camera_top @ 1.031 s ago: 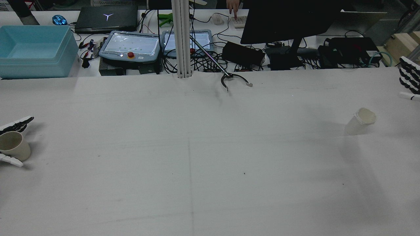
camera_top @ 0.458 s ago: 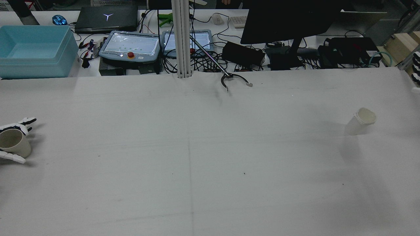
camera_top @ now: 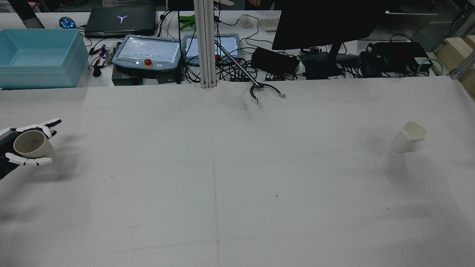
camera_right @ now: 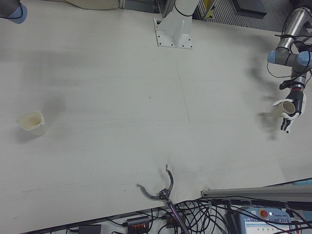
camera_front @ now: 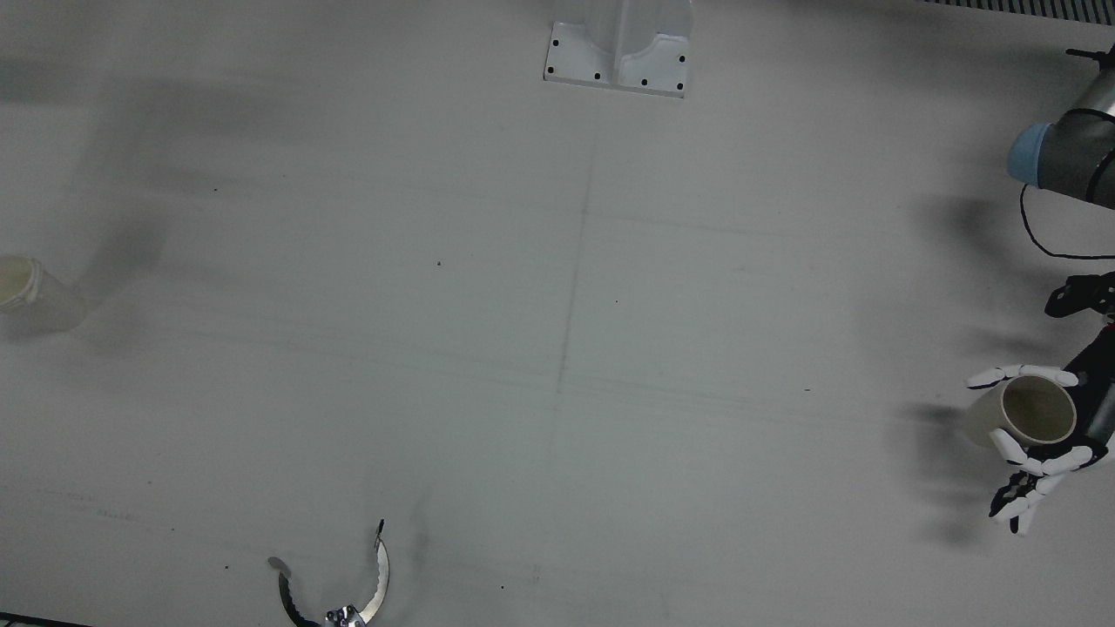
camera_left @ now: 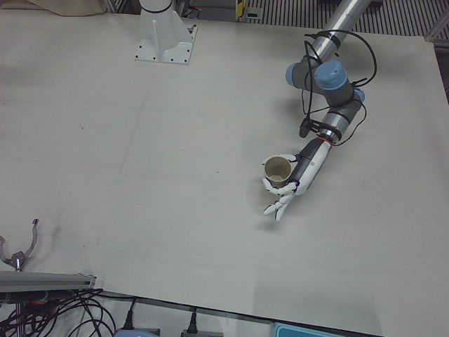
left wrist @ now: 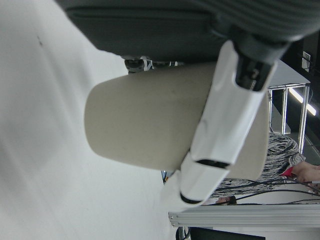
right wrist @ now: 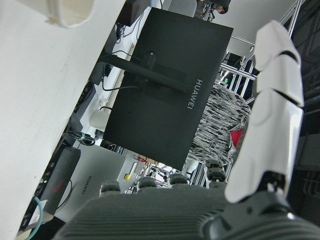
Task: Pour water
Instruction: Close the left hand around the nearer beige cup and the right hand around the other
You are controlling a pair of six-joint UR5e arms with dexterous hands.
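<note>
My left hand (camera_top: 22, 150) is shut on a beige cup (camera_top: 32, 145) at the table's left edge and holds it upright, well above the surface. The hand also shows in the front view (camera_front: 1037, 453), the left-front view (camera_left: 287, 186) and the right-front view (camera_right: 291, 113). The cup fills the left hand view (left wrist: 150, 120) under one finger (left wrist: 225, 125). A white cup (camera_top: 407, 137) stands alone on the right side, also in the front view (camera_front: 26, 287) and the right-front view (camera_right: 31, 123). My right hand shows only in its own view, with one finger (right wrist: 270, 115) straight and nothing held.
A grabber tool (camera_top: 265, 91) lies at the table's far edge near the middle. A white post (camera_top: 206, 44) rises there. Behind the table are a blue bin (camera_top: 41, 55), pendants, cables and a black monitor (camera_top: 326, 22). The arms' pedestal base (camera_front: 618, 52) is at the near edge.
My left hand has lifted the beige cup and carried it forward and to the right. My right hand has left the rear view at the right edge.
</note>
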